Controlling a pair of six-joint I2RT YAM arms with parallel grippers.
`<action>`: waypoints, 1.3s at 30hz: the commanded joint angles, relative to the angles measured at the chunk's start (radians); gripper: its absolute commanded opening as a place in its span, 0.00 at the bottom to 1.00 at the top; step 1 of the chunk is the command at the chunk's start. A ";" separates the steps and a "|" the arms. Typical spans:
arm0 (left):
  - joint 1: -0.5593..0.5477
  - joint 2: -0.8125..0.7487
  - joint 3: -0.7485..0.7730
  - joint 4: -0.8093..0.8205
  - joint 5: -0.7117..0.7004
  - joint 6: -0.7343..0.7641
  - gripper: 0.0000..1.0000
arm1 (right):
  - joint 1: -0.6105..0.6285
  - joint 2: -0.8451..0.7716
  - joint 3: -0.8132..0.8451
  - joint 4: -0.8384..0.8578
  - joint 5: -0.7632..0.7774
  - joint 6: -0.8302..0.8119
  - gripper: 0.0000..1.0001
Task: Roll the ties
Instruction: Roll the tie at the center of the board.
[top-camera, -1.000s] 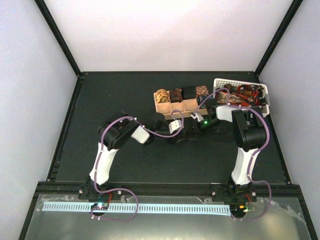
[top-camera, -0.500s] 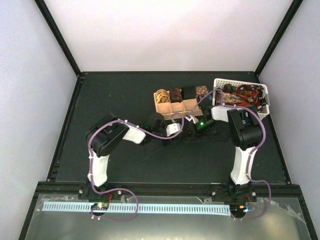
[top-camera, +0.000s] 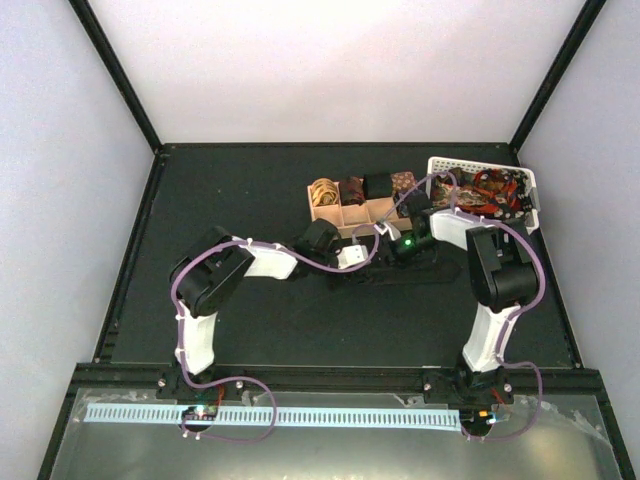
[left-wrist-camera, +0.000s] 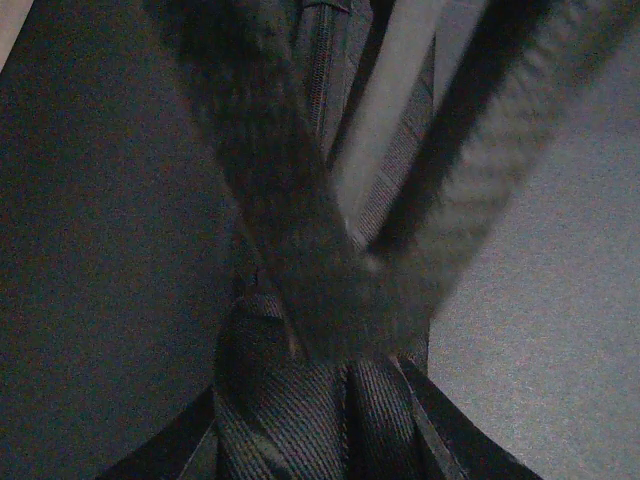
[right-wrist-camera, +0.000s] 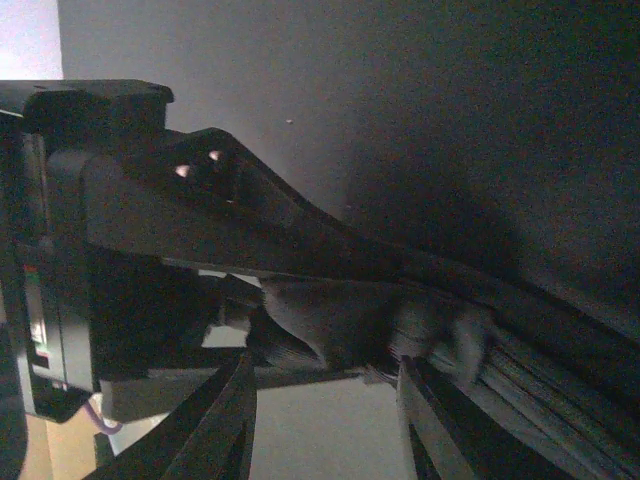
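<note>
Dark ribbed fabric of 1 tie (left-wrist-camera: 300, 400) lies on the tabletop (top-camera: 230, 200) just in front of the tray (top-camera: 350, 214), pinched in the closed left hand (left-wrist-camera: 310, 445); the right hand (right-wrist-camera: 325, 410) meets it too, though I cannot tell its grip. 5 rolled ties (top-camera: 352, 187) sit in the tray, loose ties (top-camera: 488, 188) fill the basket (top-camera: 533, 200), so much seems left. No writing is legible
</note>
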 joint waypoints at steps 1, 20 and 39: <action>-0.004 0.014 0.004 -0.179 -0.096 0.031 0.33 | 0.038 0.021 -0.009 0.057 -0.056 0.058 0.43; -0.004 0.018 0.021 -0.177 -0.100 0.019 0.50 | -0.003 0.072 -0.020 0.057 0.055 0.025 0.01; 0.025 0.024 -0.067 0.291 0.120 -0.120 0.79 | -0.093 0.082 -0.067 -0.037 0.075 -0.109 0.01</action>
